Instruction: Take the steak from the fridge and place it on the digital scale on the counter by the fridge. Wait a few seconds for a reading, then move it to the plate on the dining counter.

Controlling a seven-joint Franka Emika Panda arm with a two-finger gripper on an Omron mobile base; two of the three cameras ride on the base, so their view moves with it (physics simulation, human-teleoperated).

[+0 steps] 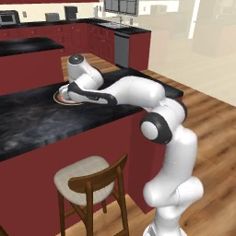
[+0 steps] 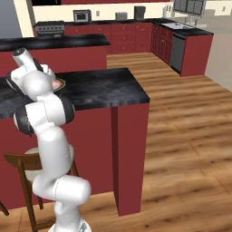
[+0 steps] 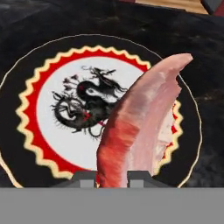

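In the hand view the steak (image 3: 140, 127), a curved pinkish-red slab, stands on edge between my finger tips. My gripper (image 3: 111, 177) is shut on its lower end. Directly beneath it lies the plate (image 3: 43, 52), with a dark rim, a red and yellow scalloped ring and a pale centre bearing a dragon drawing. From the left base view my hand hovers low over the plate (image 1: 59, 98) on the black marbled dining counter (image 1: 37, 120), hiding most of it. The right base view shows a sliver of the plate (image 2: 59, 84) past my arm on the dining counter (image 2: 99, 90).
A wooden stool (image 1: 90, 177) with a pale seat stands against the counter's red side below my arm. A separate counter stands behind the plate. Red cabinets and a dishwasher (image 1: 120, 50) line the far wall. Wooden floor opens to the right.
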